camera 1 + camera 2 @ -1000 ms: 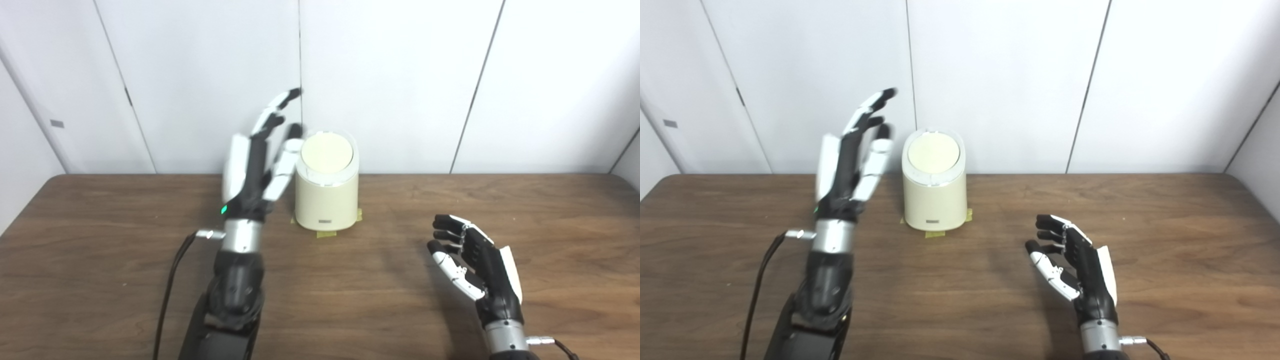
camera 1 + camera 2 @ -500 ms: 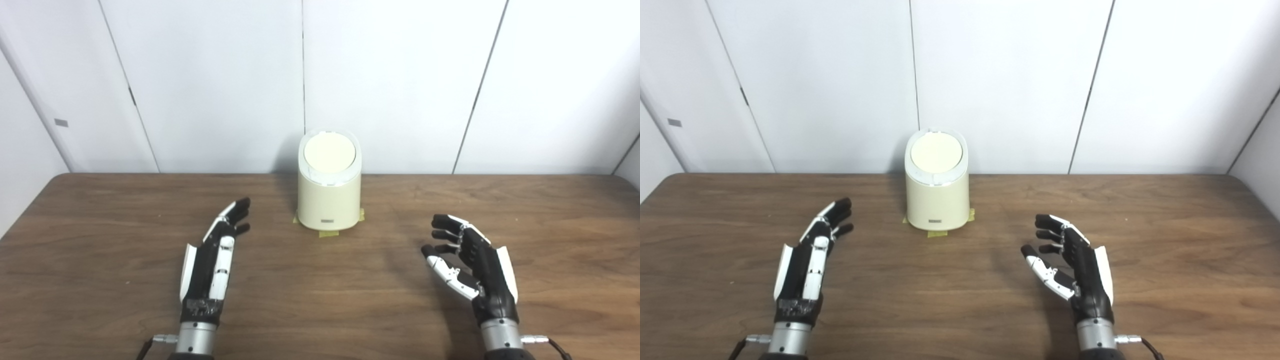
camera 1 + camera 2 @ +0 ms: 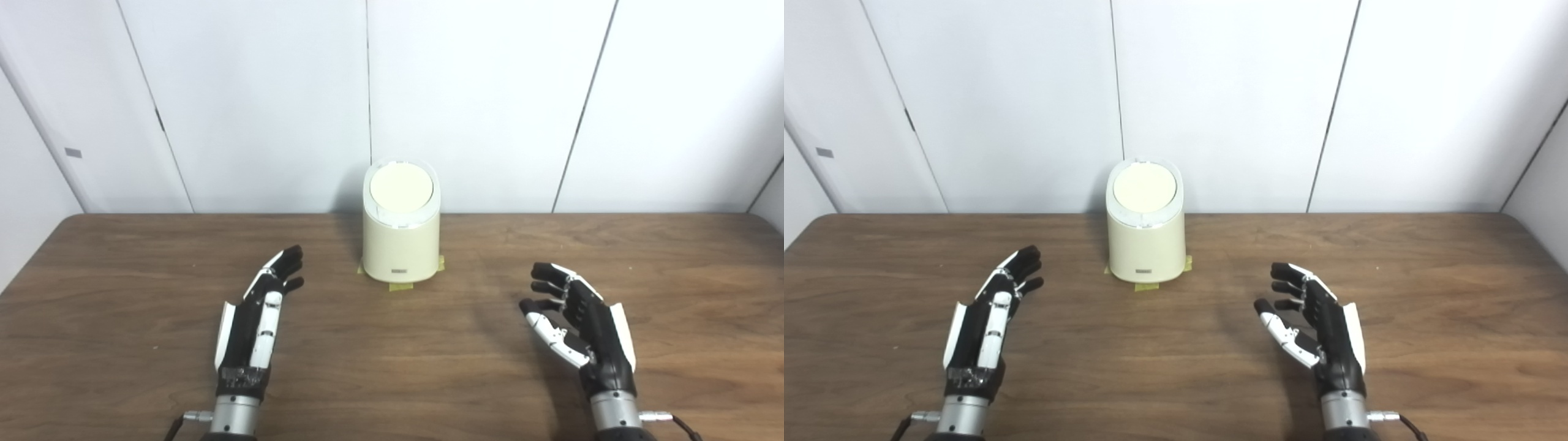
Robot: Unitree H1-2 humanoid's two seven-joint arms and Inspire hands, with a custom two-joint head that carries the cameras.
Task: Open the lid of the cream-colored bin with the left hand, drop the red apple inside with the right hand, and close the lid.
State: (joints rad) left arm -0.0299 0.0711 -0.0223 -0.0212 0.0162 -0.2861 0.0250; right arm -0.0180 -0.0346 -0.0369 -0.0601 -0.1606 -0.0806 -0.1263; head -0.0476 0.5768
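With the cream-coloured cylindrical plastic bin (image 3: 400,236) lidded and no apple visible, both the left robot hand (image 3: 256,324) and right robot hand (image 3: 579,327) rest released and empty, so the task looks complete.

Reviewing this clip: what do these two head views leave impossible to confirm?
- Bin contents: shut lid covers the inside in both views; no apple shows anywhere.
- Small label on the bin front: too small to read.
- Both forearms below left hand and right hand: cut off by the bottom edge.

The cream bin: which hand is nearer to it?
Left. The left hand rests just front-left of the cream bin; the right hand sits farther off, front-right.
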